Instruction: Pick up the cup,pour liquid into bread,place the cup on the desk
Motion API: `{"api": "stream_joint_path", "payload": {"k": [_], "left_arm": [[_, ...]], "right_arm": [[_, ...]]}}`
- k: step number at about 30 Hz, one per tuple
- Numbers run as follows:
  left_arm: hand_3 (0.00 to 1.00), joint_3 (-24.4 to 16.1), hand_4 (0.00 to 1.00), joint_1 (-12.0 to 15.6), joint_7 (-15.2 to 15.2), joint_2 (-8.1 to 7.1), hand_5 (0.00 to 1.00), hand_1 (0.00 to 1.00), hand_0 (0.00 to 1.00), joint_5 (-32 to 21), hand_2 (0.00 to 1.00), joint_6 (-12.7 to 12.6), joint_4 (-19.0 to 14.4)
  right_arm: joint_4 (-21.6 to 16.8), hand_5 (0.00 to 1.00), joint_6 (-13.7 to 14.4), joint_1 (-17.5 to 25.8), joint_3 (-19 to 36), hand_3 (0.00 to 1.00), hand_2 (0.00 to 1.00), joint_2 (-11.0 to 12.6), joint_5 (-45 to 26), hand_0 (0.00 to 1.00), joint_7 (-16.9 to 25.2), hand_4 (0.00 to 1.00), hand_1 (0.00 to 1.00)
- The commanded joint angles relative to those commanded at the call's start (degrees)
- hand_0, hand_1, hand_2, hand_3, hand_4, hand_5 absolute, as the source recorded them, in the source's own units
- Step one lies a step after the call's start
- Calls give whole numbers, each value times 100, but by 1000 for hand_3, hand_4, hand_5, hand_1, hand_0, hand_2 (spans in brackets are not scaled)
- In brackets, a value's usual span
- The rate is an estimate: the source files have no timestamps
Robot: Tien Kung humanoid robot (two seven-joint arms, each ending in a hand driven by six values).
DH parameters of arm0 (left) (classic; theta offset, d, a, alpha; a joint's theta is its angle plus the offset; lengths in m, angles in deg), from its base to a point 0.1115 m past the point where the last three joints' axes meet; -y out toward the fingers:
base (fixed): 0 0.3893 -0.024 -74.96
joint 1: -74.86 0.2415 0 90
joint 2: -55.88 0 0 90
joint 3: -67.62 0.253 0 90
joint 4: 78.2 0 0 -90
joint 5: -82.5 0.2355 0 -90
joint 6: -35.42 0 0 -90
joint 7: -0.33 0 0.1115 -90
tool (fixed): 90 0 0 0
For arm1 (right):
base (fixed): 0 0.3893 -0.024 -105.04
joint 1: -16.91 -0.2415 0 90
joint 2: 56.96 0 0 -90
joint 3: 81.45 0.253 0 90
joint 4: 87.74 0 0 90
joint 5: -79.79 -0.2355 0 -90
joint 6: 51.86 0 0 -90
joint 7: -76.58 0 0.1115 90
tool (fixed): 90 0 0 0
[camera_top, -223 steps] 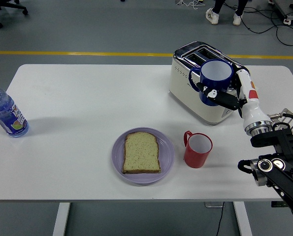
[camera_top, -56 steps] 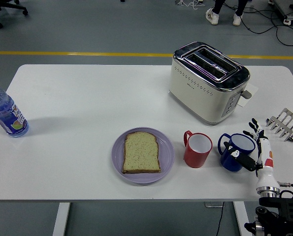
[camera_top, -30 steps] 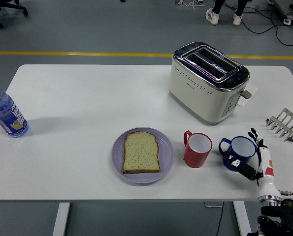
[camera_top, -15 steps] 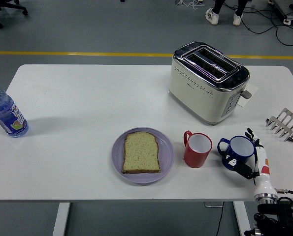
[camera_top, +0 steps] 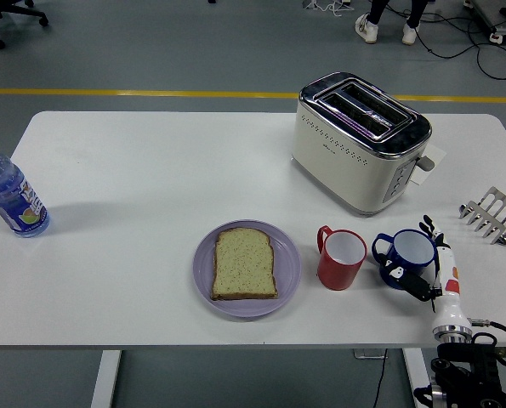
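A white table (camera_top: 150,178) fills the view, set on a grey floor with a yellow line (camera_top: 133,92) running across behind it, cables and a pair of feet in white shoes (camera_top: 387,31) at the far top edge. On the left edge of the table stands a small water bottle (camera_top: 11,193) with a blue cap. At the back right sits a cream toaster (camera_top: 357,142), and out by the right edge a little metal toast rack (camera_top: 491,214). Front and centre, a lilac plate (camera_top: 247,269) carries one slice of bread (camera_top: 245,264), lying flat. Just right of it is a red cup (camera_top: 341,257), upright, and right beside that the blue cup (camera_top: 403,258), upright on the table, handle pointing toward the red one. The right hand (camera_top: 427,270) comes up from the lower right corner, forearm nearly vertical, dark fingers open round the blue cup's right and near side, no longer gripping it.
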Motion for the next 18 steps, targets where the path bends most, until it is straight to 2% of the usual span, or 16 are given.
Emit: {"api": "stream_joint_path", "payload": {"k": [13,18], "left_arm": [[553,-21,325,-10,-2,0,835,645,635,6,657,3,-2],[553,-44,325,-12,-4,0,835,644,635,11,656,4,-2]], "right_arm": [[-440,155,0,109,224,951,888,65,249,920,-157,934,738],[-818,151,0,225,353,956,893,141,413,925,-202,933,741]]}}
